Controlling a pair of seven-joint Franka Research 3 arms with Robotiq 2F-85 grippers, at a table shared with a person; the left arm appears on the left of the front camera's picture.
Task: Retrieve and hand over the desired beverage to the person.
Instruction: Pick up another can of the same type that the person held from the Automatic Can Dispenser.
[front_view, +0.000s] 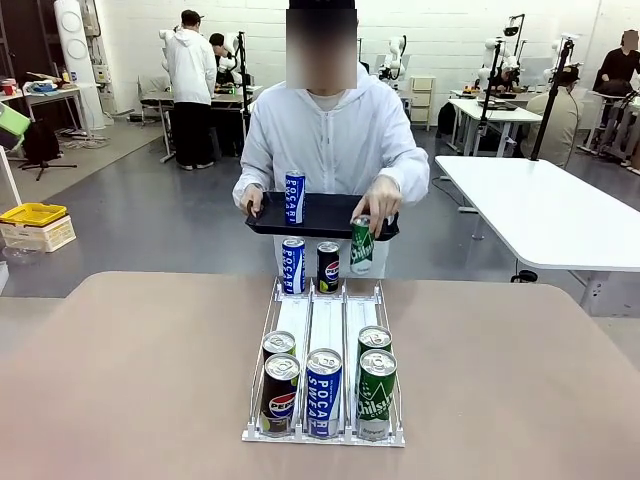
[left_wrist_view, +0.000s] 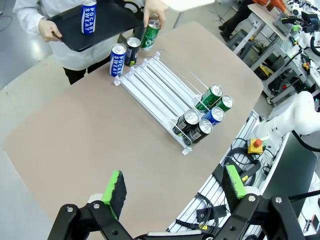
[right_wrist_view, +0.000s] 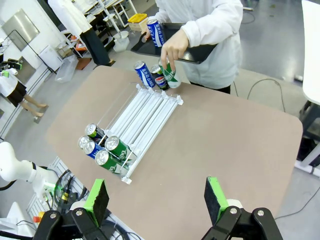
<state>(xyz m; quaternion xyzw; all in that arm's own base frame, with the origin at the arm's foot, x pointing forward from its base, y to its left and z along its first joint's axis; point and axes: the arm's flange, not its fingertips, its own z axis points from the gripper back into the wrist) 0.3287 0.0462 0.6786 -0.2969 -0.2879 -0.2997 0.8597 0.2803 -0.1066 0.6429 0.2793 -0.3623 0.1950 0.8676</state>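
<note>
In the front view, the rack (front_view: 327, 310) is sitting at centre frame, its lanes running from me toward the person (front_view: 330, 140), who is holding a green can (front_view: 361, 246) at its far end. At the lower end three cans are standing upright: Pepsi can (front_view: 281, 392), Pocari can (front_view: 323, 392), front green can (front_view: 376, 395). I cannot tell which one is wanted.

In the left wrist view, my left gripper (left_wrist_view: 175, 187) is gaping wide and empty at the bottom edge, with those cans lying up and to the right.

In the right wrist view, my right gripper (right_wrist_view: 156, 199) is likewise spread wide and empty, with the cans up and to the left. Neither arm is looking clearly nearer.
</note>
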